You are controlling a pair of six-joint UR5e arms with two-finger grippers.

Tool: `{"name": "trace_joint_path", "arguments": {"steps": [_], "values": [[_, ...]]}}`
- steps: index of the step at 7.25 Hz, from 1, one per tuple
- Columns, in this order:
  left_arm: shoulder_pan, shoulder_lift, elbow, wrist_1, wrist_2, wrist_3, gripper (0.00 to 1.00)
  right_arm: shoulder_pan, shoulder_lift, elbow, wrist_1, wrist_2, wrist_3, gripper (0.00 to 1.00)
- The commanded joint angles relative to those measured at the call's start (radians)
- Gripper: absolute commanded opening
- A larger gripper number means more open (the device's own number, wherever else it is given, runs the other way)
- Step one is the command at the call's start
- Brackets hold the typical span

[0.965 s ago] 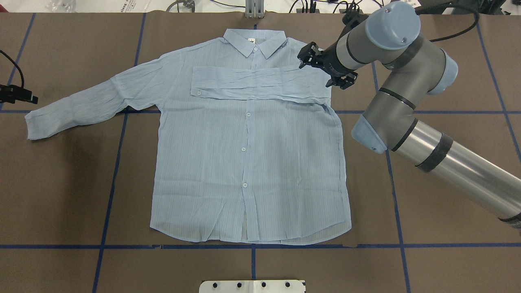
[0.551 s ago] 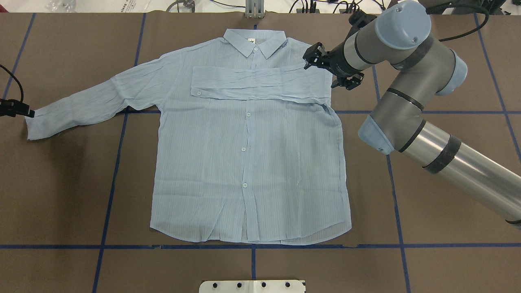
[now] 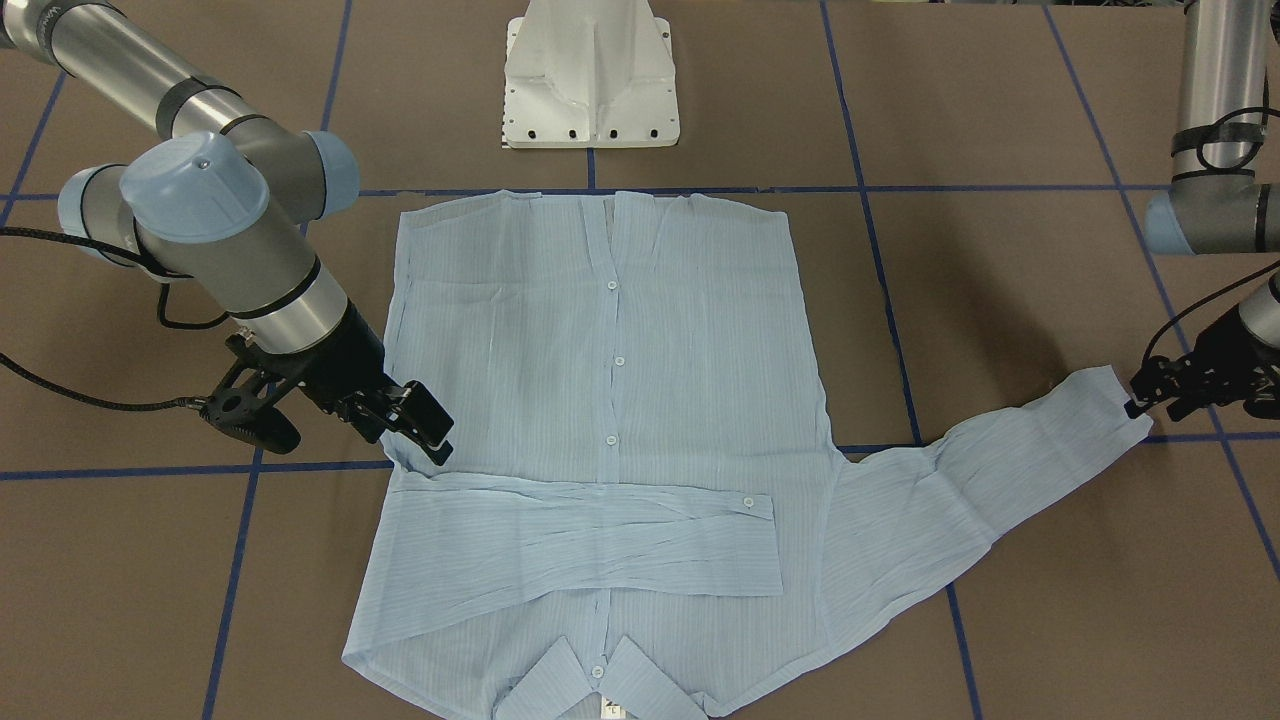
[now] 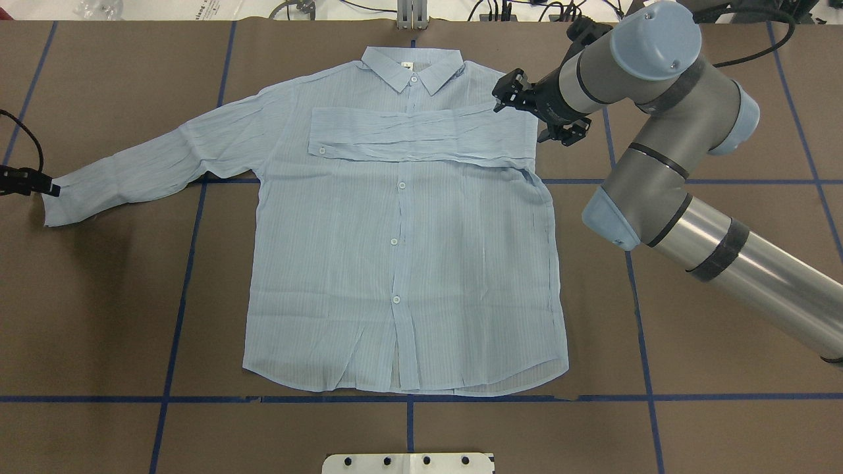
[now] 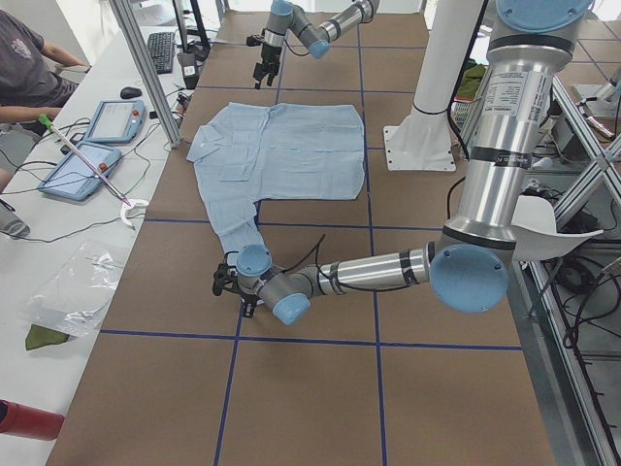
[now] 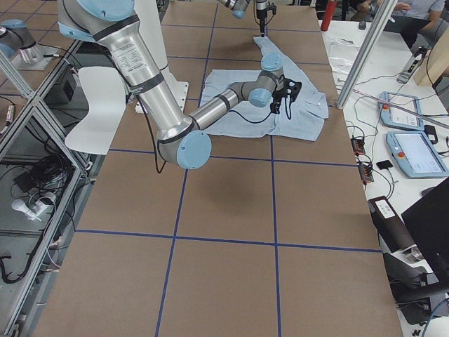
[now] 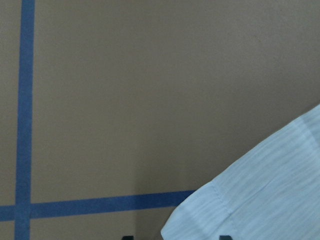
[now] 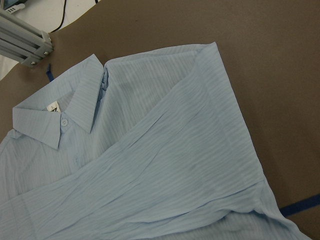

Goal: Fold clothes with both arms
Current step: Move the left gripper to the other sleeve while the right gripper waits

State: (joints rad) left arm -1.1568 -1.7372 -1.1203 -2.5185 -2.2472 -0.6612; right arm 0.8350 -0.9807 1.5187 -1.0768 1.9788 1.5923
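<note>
The pale blue shirt (image 4: pixel 402 263) lies flat and face up on the brown table, collar (image 4: pixel 411 69) at the far edge. One sleeve (image 4: pixel 421 135) is folded across the chest; the other sleeve (image 4: pixel 145 164) stretches out to the left. My left gripper (image 4: pixel 51 189) sits low at that sleeve's cuff (image 7: pixel 260 200); in the left wrist view its two fingertips stand apart on either side of the cuff's corner, open. My right gripper (image 4: pixel 506 92) hovers over the shirt's shoulder by the fold, open and holding nothing (image 3: pixel 430 430). The right wrist view shows collar and folded sleeve (image 8: pixel 150 165), no fingers.
The white pedestal base (image 4: pixel 408 463) stands at the near edge. Blue tape lines (image 4: pixel 178 276) grid the table. An aluminium post (image 4: pixel 411 13) and cables sit past the far edge. Tablets (image 5: pixel 116 121) and a seated person (image 5: pixel 29 68) are at the side bench.
My left gripper has come nearer and down to the sleeve cuff. My right gripper has drawn back slightly to the right, away from the folded sleeve. The shirt has not moved.
</note>
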Motion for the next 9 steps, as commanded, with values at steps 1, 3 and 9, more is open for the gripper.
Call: {"name": "trace_joint_path", "arguments": {"steps": [1, 3, 9], "values": [[0.002, -0.004, 0.002, 0.000, 0.000, -0.001, 0.58, 0.001, 0.002, 0.000, 0.000, 0.000, 0.000, 0.96], [0.002, -0.002, 0.010, 0.000, 0.000, 0.000, 0.31, 0.003, 0.000, 0.004, -0.002, 0.000, 0.002, 0.97], [0.002, -0.013, -0.018, 0.000, -0.008, -0.011, 0.00, 0.006, -0.001, 0.055, -0.078, 0.002, 0.000, 0.97]]}}
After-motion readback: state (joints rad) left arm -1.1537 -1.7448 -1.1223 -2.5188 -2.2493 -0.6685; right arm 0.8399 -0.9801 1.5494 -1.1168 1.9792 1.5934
